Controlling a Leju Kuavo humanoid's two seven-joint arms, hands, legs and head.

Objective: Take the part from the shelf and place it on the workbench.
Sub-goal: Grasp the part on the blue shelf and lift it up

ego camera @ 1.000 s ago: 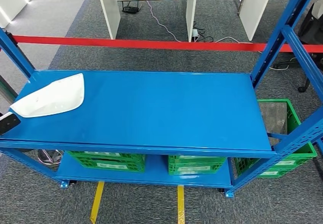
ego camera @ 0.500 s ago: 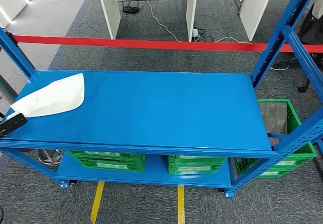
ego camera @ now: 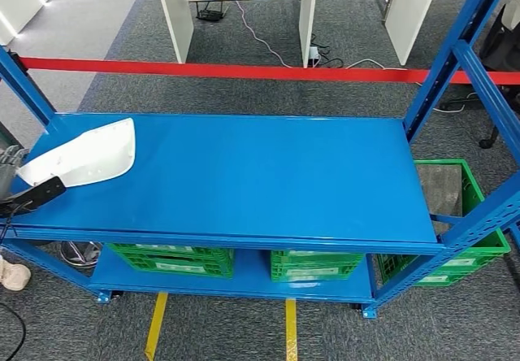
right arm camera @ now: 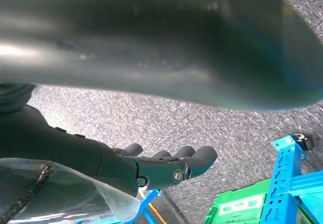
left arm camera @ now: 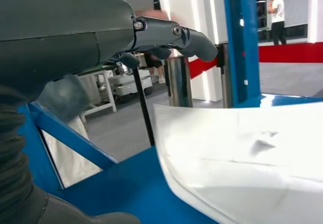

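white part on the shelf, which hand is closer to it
Left. The left hand reaches in at the shelf's left end, right beside the white part, fingers above its edge. The right hand hangs over the floor, away from it.

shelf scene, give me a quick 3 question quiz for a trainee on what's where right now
1. True or false: the white part lies on the blue shelf's top level, near its left end.
2. Which hand is next to the white part?
A. left hand
B. right hand
C. both
3. Fill in: the crates on the lower level are ____ in colour.

Key
1. True.
2. A. The left hand's fingers reach over the part's edge without gripping it; the right hand hangs open over the carpet.
3. Green.
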